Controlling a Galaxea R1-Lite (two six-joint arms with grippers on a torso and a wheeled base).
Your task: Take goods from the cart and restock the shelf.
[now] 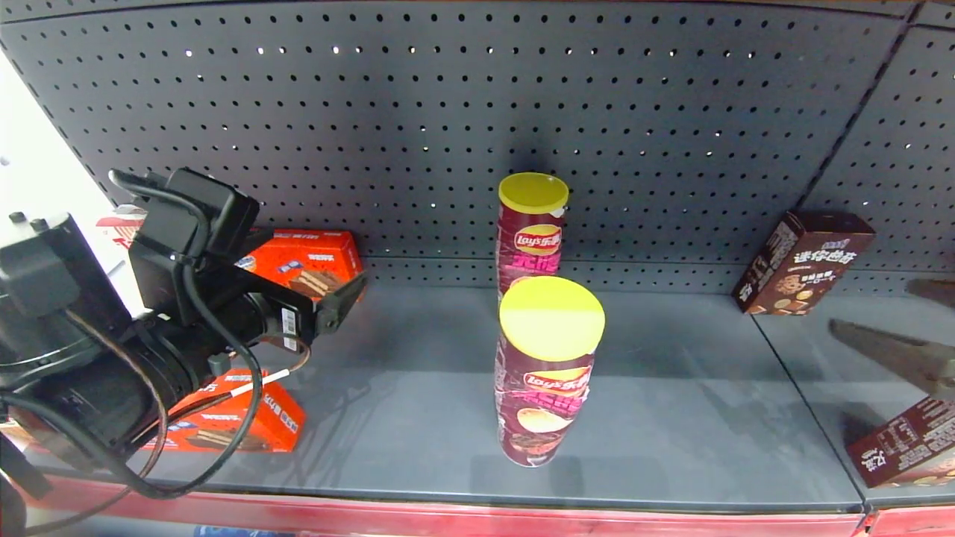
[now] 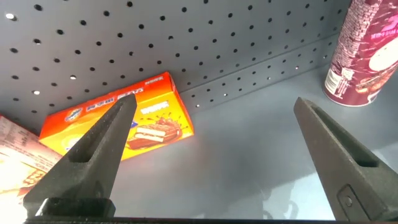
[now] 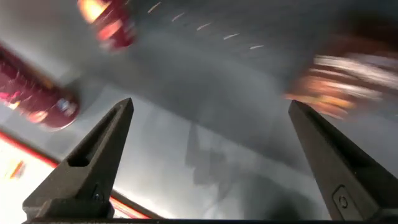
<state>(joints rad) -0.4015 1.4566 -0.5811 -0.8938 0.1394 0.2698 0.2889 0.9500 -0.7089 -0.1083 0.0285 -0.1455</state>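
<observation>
Shelf (image 1: 418, 388) already carries two cans (image 1: 531, 231) mid-row between orange boxes (image 1: 310, 261) and brown boxes (image 1: 802, 261), and with both my jaws wide and empty above it, I judge I should back straight out, clear of the front can (image 1: 543, 403), to fetch more goods.

A dark grey pegboard panel (image 1: 373, 112) spanned the upper part of the frame, with pinpricks of light showing through some holes. A red strip (image 1: 448, 518) ran along the bottom edge. A bright white area (image 1: 30, 149) lay at far left.
</observation>
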